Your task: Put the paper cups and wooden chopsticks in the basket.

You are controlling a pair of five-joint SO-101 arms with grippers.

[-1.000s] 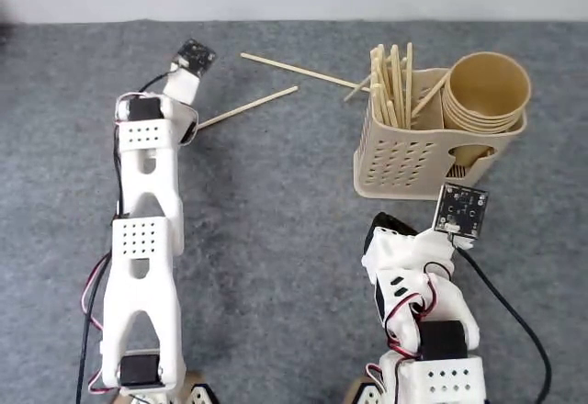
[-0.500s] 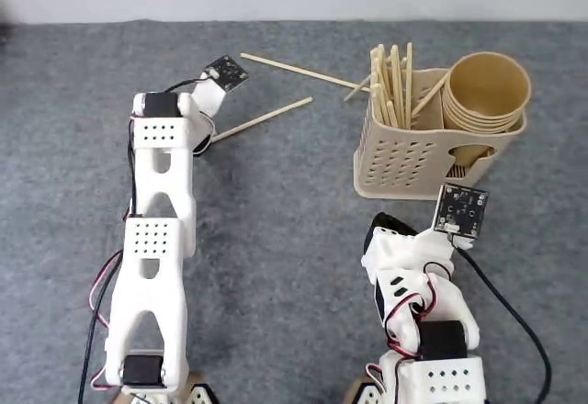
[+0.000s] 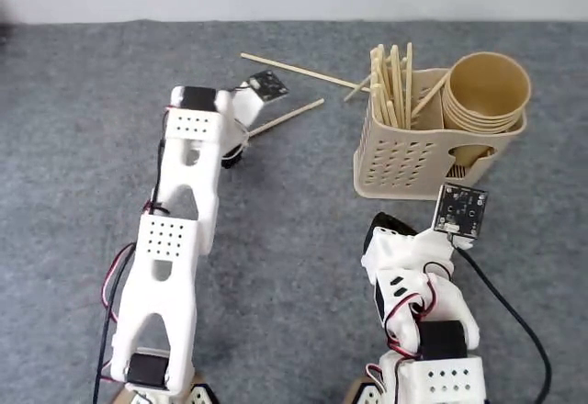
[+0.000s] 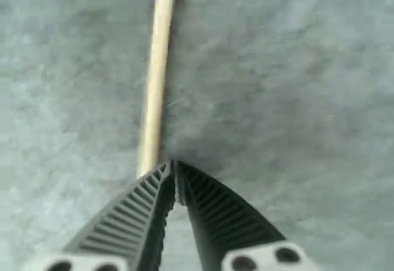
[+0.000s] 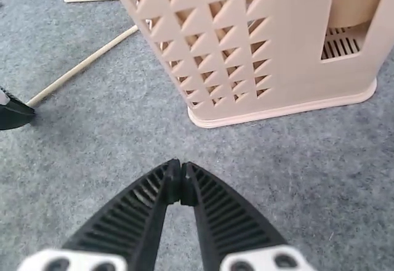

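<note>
Clearly most of the job is done. The paper cups (image 3: 487, 83) sit nested in one stack in the right-hand compartment of the basket (image 3: 404, 161), and a bundle of chopsticks (image 3: 390, 83) stands upright in the compartment beside them, so the cups' share looks finished.

What is left is two sticks lying flat on the grey counter (image 3: 303, 239). The far chopstick (image 3: 294, 71) lies slantwise, with one end up near the basket's corner. The near chopstick (image 3: 292, 114) lies apart from the basket and points roughly toward it.

The left claw (image 4: 175, 169) is down at the far-from-basket end of that near one. Its jaws are closed together, with the stick's end right at the tip of one jaw (whether it is truly pinched or only touched, I cannot tell from where I stand). The right claw (image 5: 180, 188) hangs low in front of the basket's perforated wall, jaws closed on nothing.

I'd judge the task nearly done: the near chopstick has to go into the basket, then the far one.
</note>
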